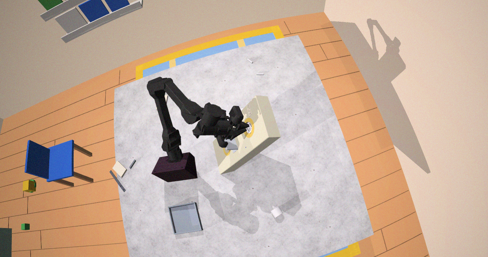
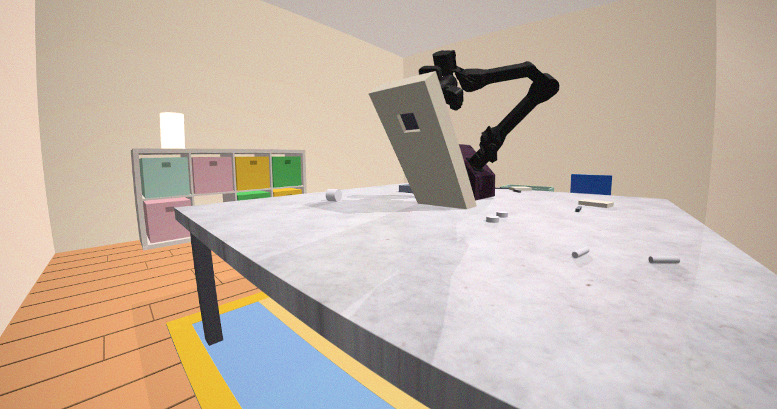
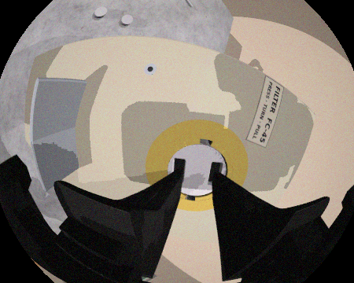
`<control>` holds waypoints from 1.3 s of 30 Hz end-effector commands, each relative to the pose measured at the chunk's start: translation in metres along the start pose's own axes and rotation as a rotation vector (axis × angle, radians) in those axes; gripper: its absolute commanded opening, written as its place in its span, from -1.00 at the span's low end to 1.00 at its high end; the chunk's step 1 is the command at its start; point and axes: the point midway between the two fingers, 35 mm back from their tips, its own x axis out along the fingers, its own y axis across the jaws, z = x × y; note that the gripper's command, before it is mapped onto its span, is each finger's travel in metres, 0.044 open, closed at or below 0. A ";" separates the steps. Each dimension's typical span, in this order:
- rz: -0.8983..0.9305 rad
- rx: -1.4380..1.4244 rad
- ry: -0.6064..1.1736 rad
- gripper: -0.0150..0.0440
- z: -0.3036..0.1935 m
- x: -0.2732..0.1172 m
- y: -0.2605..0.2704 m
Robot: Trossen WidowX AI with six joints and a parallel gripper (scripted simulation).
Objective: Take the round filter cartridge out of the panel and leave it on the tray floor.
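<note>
The round white filter cartridge (image 1: 250, 129) (image 3: 198, 155) sits in the service panel (image 1: 269, 119) (image 2: 418, 162) (image 3: 122, 79), inside a yellow ring (image 3: 237, 153). Two dark slots (image 3: 179, 164) (image 3: 215, 171) show on its face, and dark notches (image 3: 205, 141) (image 3: 190, 198) show at its edge. My gripper (image 1: 247, 127) (image 3: 197, 176) is partly open, one fingertip at each slot, with nothing held between them. Whether the tips are inside the slots is hard to tell. The panel hides the fingertips in the exterior view. The grey-blue tray (image 1: 185, 219) (image 2: 404, 189) is on the table and looks empty.
A grey plate (image 1: 231, 146) (image 3: 57, 114) stands out from the panel beside the gripper. A white cylinder (image 1: 276, 211) (image 2: 333, 195) lies on the table. Two small discs (image 2: 491, 219) (image 2: 502, 214) and two rods (image 2: 580, 252) (image 2: 663, 260) lie behind the panel.
</note>
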 end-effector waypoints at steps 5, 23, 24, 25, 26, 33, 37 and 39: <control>0.001 0.006 0.003 -0.13 -0.001 0.000 -0.001; 0.001 0.006 0.003 -0.13 -0.002 0.000 0.001; 0.001 0.006 0.003 -0.13 -0.002 0.000 0.001; 0.001 0.006 0.003 -0.13 -0.002 0.000 0.001; 0.001 0.006 0.003 -0.13 -0.002 0.000 0.002; 0.001 0.006 0.003 -0.13 -0.002 0.000 0.002; 0.001 0.006 0.003 -0.13 -0.002 0.001 0.002; 0.001 0.006 0.003 -0.13 -0.001 0.002 0.002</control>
